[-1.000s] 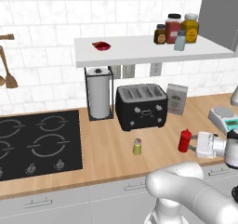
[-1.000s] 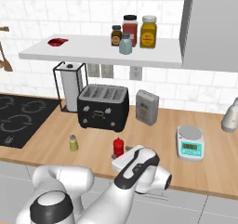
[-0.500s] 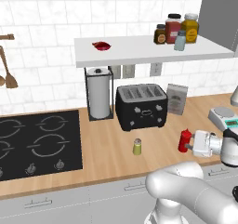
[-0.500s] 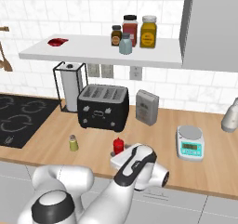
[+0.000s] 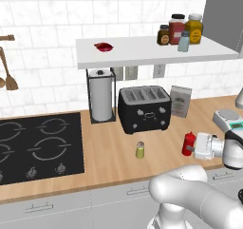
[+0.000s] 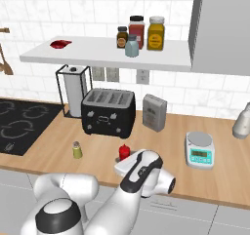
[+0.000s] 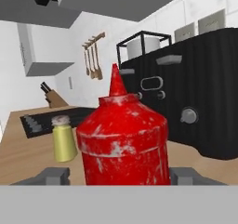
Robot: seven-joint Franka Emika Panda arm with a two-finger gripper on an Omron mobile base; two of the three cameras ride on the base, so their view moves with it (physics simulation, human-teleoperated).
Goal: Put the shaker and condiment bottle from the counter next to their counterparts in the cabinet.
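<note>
The red condiment bottle (image 5: 189, 142) (image 6: 124, 151) stands upright on the wood counter (image 5: 109, 157) in front of the toaster. My gripper (image 5: 190, 150) (image 6: 125, 162) (image 7: 123, 175) is level with its body, open, one finger on each side of the bottle (image 7: 123, 144). A thin gap shows beside the left finger. The yellow-green shaker (image 5: 140, 150) (image 6: 77, 149) (image 7: 64, 141) stands to the bottle's left. On the white cabinet shelf (image 5: 142, 57) (image 6: 97, 53) the pale blue shaker (image 5: 183, 42) (image 6: 131, 48) sits by the jars and the flat red item (image 5: 103, 46) (image 6: 59, 44) lies at the left.
A black toaster (image 5: 144, 109) stands just behind the bottle, with a paper towel holder (image 5: 100, 100) to its left and a grey box (image 5: 180, 100) to its right. The black hob (image 5: 38, 145) is far left, a kitchen scale (image 6: 199, 149) to the right. Three jars (image 5: 178, 28) crowd the shelf's right end.
The fingers have drawn in closer to the red bottle's sides. The bottle and shaker have not moved.
</note>
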